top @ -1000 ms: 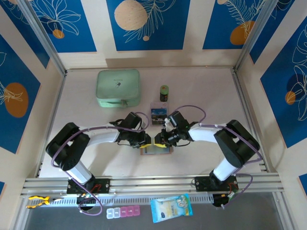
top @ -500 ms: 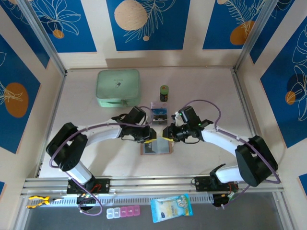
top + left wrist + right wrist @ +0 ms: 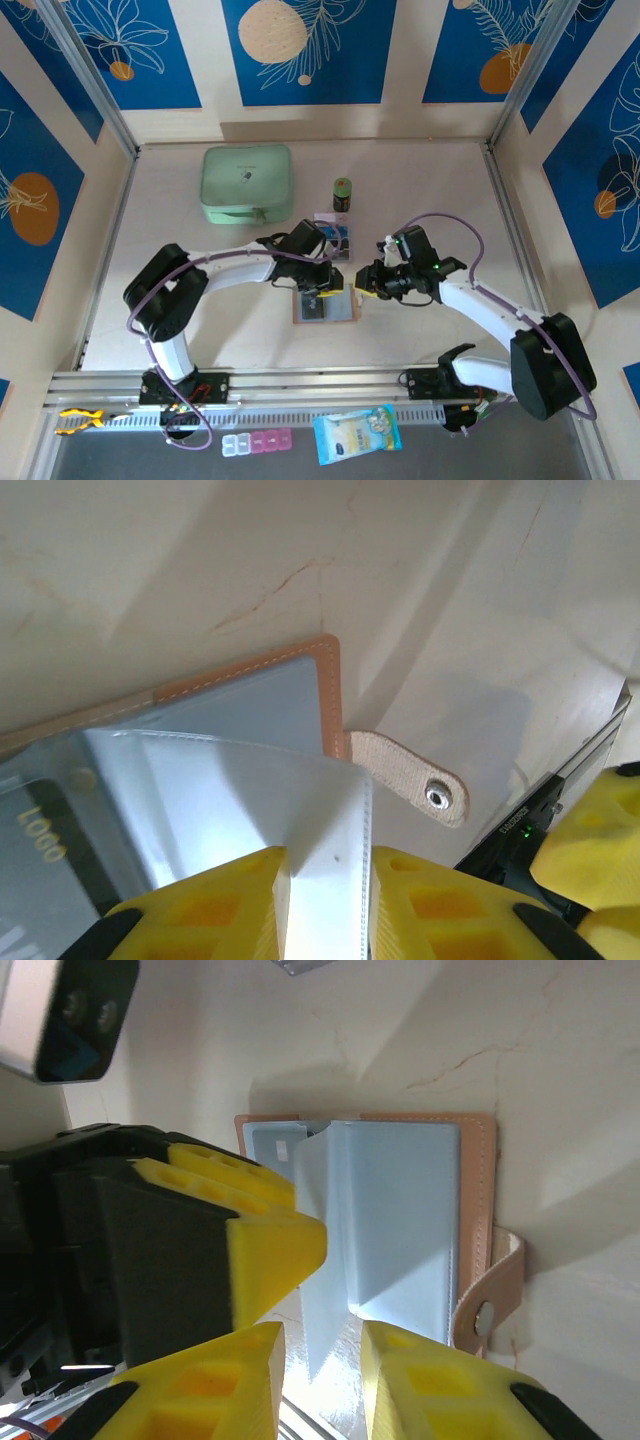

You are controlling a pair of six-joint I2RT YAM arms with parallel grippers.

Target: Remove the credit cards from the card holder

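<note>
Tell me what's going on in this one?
Two arms work on the open pink card holder. The left tool pinches one clear sleeve and lifts it. The right tool hovers at that sleeve's edge; whether it grips it is unclear. A dark card sits in a pocket.

On my left wrist feed the dark card (image 3: 35, 895) runs off the left edge, blurred behind a clear sleeve (image 3: 235, 780). Overhead, my left gripper (image 3: 325, 284) hides the far edge of the card holder (image 3: 345, 312).
</note>
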